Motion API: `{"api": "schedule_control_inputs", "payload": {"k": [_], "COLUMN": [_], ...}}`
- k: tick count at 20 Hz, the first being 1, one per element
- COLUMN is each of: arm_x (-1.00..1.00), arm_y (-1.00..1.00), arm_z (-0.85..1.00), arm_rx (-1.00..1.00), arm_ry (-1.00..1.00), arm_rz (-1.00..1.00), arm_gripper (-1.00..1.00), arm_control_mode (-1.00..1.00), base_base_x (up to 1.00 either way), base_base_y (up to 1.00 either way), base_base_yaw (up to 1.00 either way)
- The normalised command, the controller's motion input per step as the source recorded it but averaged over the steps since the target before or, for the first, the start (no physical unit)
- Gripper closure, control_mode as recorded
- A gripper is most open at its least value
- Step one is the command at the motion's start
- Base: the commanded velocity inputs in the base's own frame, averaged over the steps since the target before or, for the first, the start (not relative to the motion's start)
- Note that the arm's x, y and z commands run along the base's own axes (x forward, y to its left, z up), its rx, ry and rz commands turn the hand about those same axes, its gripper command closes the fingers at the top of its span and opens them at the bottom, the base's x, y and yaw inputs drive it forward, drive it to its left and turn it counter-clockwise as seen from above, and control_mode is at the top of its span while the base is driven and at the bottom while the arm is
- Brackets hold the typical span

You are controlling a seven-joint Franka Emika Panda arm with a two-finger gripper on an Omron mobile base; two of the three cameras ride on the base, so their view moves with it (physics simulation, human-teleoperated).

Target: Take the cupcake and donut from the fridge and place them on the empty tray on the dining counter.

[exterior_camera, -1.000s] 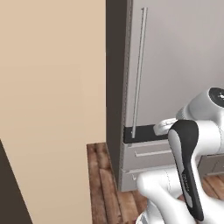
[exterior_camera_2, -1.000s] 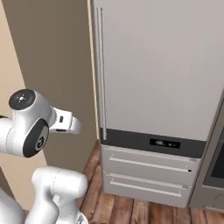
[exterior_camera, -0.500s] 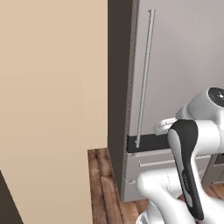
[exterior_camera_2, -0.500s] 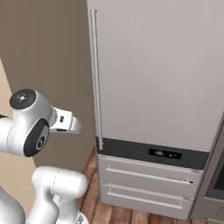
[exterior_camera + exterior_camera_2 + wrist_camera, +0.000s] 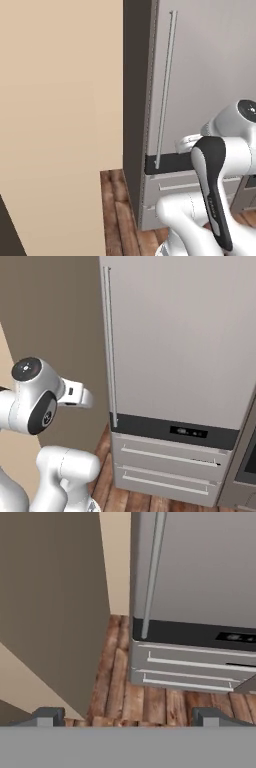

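Straight ahead of the robot stands the tall grey steel-look fridge (image 5: pixel 180 341), its door shut, so nothing of what it holds can be seen. A long thin vertical handle (image 5: pixel 111 346) runs down the door's left edge and ends at a dark band with a small display (image 5: pixel 189 431). Below that band lie two pale grey drawers (image 5: pixel 165 470), one above the other, each with a thin horizontal bar pull. In the left base view the same handle (image 5: pixel 165 90) hangs just beyond the robot's white arm (image 5: pixel 220 165). Left of the fridge a dark grey-brown side panel (image 5: pixel 50 607) stands close beside it, and a beige wall (image 5: pixel 60 115) shows further left. The floor (image 5: pixel 150 702) is of reddish-brown wooden planks and runs up to the fridge's base. In the hand view the hand (image 5: pixel 125 716) holds nothing, its two dark fingertips (image 5: pixel 47 716) set wide apart, pointing over the floor toward the drawers and well short of them
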Motion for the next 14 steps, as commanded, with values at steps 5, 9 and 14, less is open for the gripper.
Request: {"api": "schedule_control_inputs", "payload": {"k": [5,9,14], "arm_x": [0.87,1.0,0.97], "arm_y": [-0.17,-0.28,-0.22], "arm_z": [0.0,0.0,0.0], "arm_rx": [0.02,0.08,0.07], "arm_ry": [-0.28,-0.26,-0.18], "arm_rz": [0.0,-0.01,-0.05], "arm_gripper": [-1.0,-1.0,-1.0], "arm_control_mode": [-1.0,-1.0,-1.0], "base_base_x": [0.0,0.0,0.0], "base_base_y": [0.0,0.0,0.0], "base_base_yaw": [0.0,0.0,0.0]}}
